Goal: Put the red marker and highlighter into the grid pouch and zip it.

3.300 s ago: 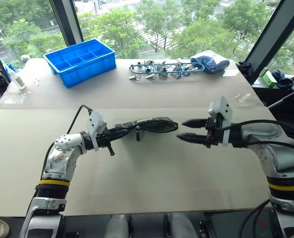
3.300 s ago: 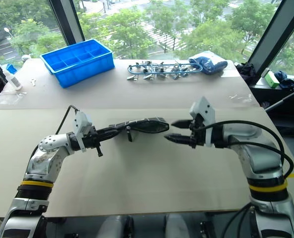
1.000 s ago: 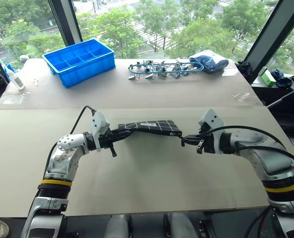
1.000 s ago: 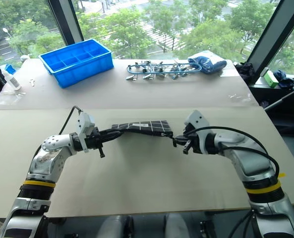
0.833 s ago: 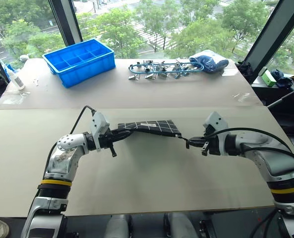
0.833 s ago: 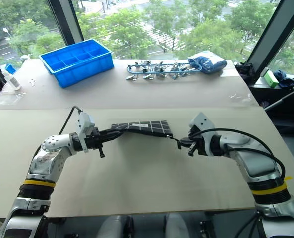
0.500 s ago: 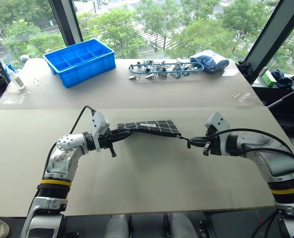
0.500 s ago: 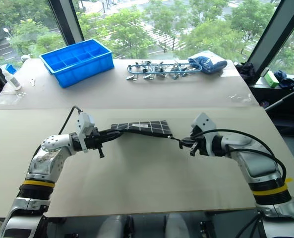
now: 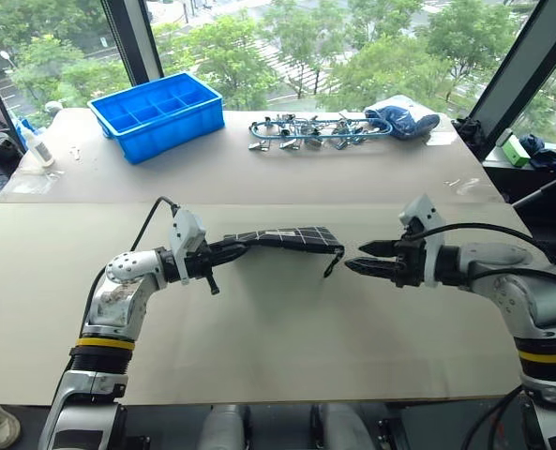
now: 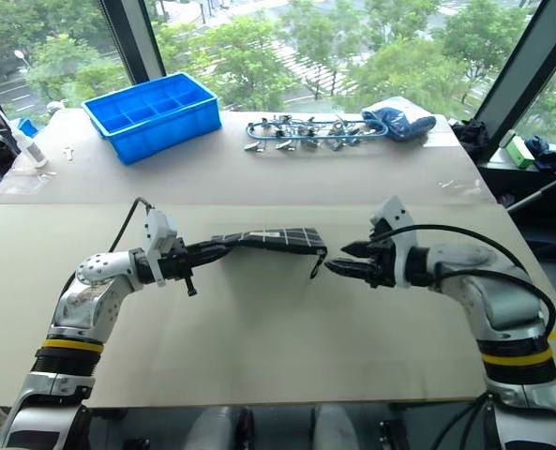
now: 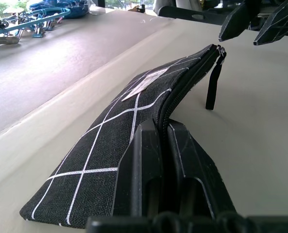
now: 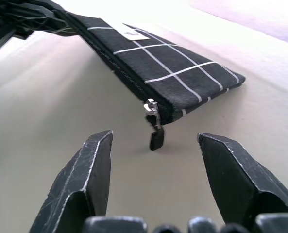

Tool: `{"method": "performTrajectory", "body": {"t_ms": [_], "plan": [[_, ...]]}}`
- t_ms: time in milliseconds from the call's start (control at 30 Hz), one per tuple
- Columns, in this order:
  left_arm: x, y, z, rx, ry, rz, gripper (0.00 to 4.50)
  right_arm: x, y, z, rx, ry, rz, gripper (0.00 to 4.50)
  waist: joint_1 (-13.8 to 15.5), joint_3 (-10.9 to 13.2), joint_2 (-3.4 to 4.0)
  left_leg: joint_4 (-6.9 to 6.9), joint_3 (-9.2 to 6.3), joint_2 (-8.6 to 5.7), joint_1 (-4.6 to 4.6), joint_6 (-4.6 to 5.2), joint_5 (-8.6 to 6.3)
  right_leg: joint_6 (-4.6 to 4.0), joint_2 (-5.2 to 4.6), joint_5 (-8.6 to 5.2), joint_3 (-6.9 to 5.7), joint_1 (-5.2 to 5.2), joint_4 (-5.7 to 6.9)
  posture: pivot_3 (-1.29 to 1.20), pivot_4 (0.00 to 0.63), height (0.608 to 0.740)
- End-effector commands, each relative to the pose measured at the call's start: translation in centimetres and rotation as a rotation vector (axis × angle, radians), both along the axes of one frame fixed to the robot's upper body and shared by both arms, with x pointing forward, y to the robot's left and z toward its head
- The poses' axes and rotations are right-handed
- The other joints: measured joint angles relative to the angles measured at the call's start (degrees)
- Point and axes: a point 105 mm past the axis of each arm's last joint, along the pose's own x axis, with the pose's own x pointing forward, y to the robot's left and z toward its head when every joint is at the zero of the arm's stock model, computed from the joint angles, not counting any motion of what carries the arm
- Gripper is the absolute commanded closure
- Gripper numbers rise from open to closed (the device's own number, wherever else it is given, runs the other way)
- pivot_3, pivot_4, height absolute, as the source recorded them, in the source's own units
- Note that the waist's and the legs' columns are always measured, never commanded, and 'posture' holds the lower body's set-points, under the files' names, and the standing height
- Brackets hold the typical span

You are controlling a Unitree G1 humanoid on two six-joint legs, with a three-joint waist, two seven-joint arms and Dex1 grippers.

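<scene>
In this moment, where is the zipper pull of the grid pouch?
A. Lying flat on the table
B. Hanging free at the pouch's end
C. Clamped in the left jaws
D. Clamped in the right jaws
B: the zipper pull dangles from the grid pouch, while the right gripper stands open and apart from it.

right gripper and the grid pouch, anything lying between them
Only the zipper pull, dangling from the near end of the grid pouch. Otherwise bare table, as the right wrist view shows past the open right gripper.

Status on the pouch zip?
Left tool shut on grid pouch, held above table. Right tool open, off zipper pull. Zip closed. Nothing in the way.
</scene>
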Motion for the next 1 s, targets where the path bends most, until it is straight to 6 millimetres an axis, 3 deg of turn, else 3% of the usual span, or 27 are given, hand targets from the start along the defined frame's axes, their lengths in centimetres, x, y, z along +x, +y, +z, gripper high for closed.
{"method": "performTrajectory", "body": {"t_ms": [33, 167, 367, 567, 600, 700, 833, 1000], "plan": [[-0.1, -0.3, 1.2, -0.018, -0.050, -0.020, 4.50, -0.8, -2.0, 2.5, -0.001, -0.099, -0.014, 1.44, 0.05, 0.00, 0.00, 0.00, 0.01, -0.01, 0.00, 0.00, 0.00, 0.01, -0.01, 0.01, 0.01, 0.00, 0.00, 0.00, 0.150, 0.740], [-0.5, -0.7, 0.0, 0.033, -0.047, -0.035, 4.50, -1.8, -3.6, 2.9, -0.057, -0.139, -0.028, 1.44, -0.02, 0.00, 0.00, 0.00, -0.01, 0.00, 0.03, 0.01, -0.01, 0.01, 0.01, 0.00, 0.02, 0.01, -0.01, 0.00, 0.150, 0.740], [-2.6, -0.5, -1.5, 0.087, 0.017, -0.148, 2.46, -2.6, -3.9, 2.5, -0.077, -0.131, -0.028, 1.32, -0.34, 0.00, -0.01, 0.00, -0.02, 0.03, 0.10, 0.02, -0.01, 0.01, 0.04, 0.00, 0.07, 0.03, 0.02, 0.00, 0.150, 0.740], [-3.5, 0.2, 1.8, -0.084, 0.063, -0.154, 0.27, -2.5, -4.1, 2.3, -0.080, -0.126, -0.039, 1.32, -0.03, 0.01, -0.01, 0.00, -0.30, 0.03, 0.08, 0.02, -0.01, 0.01, 0.01, 0.00, 0.09, 0.03, 0.02, 0.00, 0.150, 0.740], [-3.8, 0.5, 2.2, -0.105, 0.085, -0.154, 0.06, -2.5, -4.1, 2.3, -0.079, -0.126, -0.039, 1.32, 0.00, 0.01, -0.01, 0.01, -0.34, 0.01, 0.07, 0.02, -0.01, 0.02, 0.00, 0.00, 0.07, 0.04, 0.01, 0.00, 0.150, 0.740], [-4.0, 2.3, 2.6, -0.126, 0.117, -0.070, 0.06, -2.3, -4.3, 2.3, -0.081, -0.129, -0.039, 1.32, -0.19, 0.01, -0.01, 0.00, -0.42, 0.02, 0.08, 0.03, -0.02, 0.03, 0.02, -0.01, 0.07, 0.04, 0.01, 0.00, 0.150, 0.740], [-3.7, 7.4, 2.2, -0.168, 0.287, 0.219, 0.06, -1.7, -5.6, 2.8, -0.079, -0.173, -0.067, 1.32, -0.59, 0.02, -0.02, 0.00, -0.46, 0.04, 0.11, 0.03, -0.02, 0.02, 0.06, -0.01, 0.09, 0.04, 0.04, 0.00, 0.150, 0.740], [-6.0, 12.6, 3.7, -0.312, 0.295, 0.384, 0.06, -0.9, -6.9, 3.1, -0.057, -0.198, -0.110, 1.32, -0.78, 0.02, -0.02, -0.01, -0.48, 0.06, 0.12, 0.03, -0.02, 0.02, 0.04, -0.02, 0.07, 0.04, 0.03, 0.00, 0.150, 0.740]]}}
